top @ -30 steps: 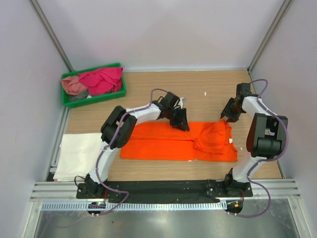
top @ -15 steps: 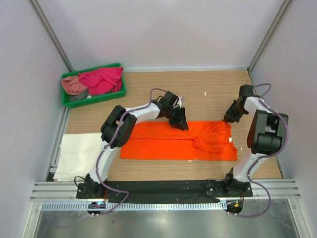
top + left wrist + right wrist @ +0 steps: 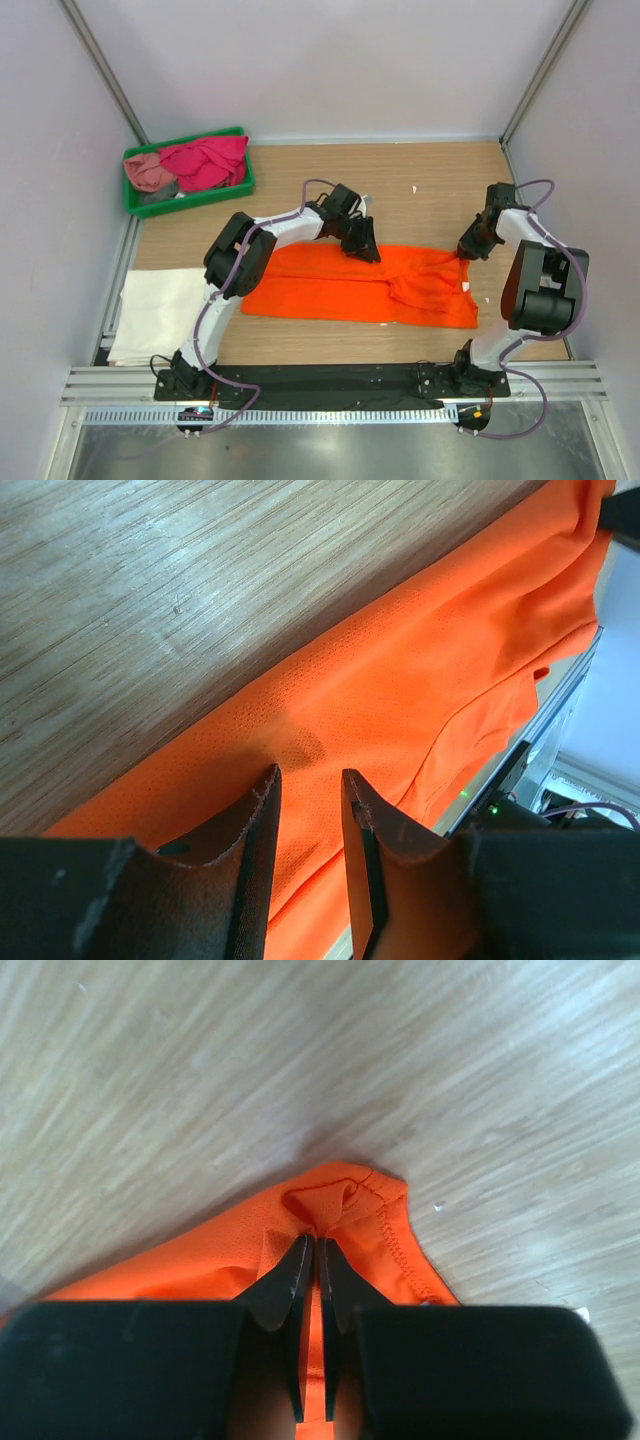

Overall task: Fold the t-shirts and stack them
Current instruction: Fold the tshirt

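The bright orange t-shirt (image 3: 340,285) lies spread on the wooden table, partly folded lengthwise. My left gripper (image 3: 366,246) rests at its far edge near the middle; in the left wrist view (image 3: 310,780) its jaws stand a little apart over the orange cloth (image 3: 420,670). My right gripper (image 3: 466,252) is at the shirt's far right corner, shut on a pinch of the orange cloth (image 3: 335,1195). A white t-shirt (image 3: 155,312) lies folded at the near left. Magenta (image 3: 208,160) and dusty pink (image 3: 148,172) shirts lie in the green tray.
The green plastic tray (image 3: 188,200) stands at the far left corner. White walls and metal posts close in the table on three sides. A metal rail runs along the near edge by the arm bases.
My right gripper has come down and nearer, from above the table behind the shirt to its far right corner, and has closed on the cloth. The left gripper has barely moved.
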Motion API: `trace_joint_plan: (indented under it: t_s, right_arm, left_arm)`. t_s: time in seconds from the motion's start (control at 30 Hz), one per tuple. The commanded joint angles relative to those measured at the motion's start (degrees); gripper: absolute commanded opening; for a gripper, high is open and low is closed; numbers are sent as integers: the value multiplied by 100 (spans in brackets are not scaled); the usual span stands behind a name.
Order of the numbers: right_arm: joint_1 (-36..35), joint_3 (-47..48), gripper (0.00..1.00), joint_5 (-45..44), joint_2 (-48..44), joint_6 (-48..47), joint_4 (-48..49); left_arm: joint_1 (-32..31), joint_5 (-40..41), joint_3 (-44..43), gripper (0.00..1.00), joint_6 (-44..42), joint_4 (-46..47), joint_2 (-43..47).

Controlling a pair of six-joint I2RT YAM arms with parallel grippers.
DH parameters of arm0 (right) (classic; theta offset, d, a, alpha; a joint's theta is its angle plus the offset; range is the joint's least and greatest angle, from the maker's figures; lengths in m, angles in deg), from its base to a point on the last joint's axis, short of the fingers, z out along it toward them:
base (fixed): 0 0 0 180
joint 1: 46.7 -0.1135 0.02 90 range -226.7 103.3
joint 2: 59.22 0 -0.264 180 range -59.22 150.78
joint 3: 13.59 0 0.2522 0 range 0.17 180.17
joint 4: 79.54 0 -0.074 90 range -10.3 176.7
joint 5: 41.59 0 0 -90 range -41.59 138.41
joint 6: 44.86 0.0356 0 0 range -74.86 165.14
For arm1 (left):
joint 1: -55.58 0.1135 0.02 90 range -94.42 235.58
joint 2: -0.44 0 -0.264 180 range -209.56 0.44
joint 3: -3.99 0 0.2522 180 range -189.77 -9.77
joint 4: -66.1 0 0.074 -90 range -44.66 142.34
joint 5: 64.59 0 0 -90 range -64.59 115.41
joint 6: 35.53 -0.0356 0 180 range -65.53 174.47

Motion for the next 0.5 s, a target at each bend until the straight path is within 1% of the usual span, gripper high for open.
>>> trace_joint_plan:
  t_s: [0.0,0.07,0.1,0.13,0.17,0.2,0.4,0.47]
  right_arm:
    - [52,-229,12,-173,-287,-98,128]
    - [70,-106,21,-199,-357,-195,-30]
    - [70,-79,35,-243,-470,-282,-83]
    - [70,-53,40,-244,-541,-344,-136]
    - [70,-35,43,-235,-603,-388,-206]
    - [70,-44,48,-217,-682,-423,-250]
    - [70,-430,57,90,-1367,-327,-760]
    - [78,-701,59,169,-1726,-318,-953]
  left_arm:
    - [47,112,-23,32,-49,-144,-150]
    - [39,85,-23,32,-58,-153,-123]
    - [39,85,-23,32,-58,-144,-80]
    - [47,68,-49,32,-67,-144,-53]
    - [48,59,-66,32,-67,-153,-35]
    - [48,41,-75,32,-76,-153,-9]
    - [30,-187,-32,31,-67,-153,175]
    - [13,-231,82,33,-93,-135,386]
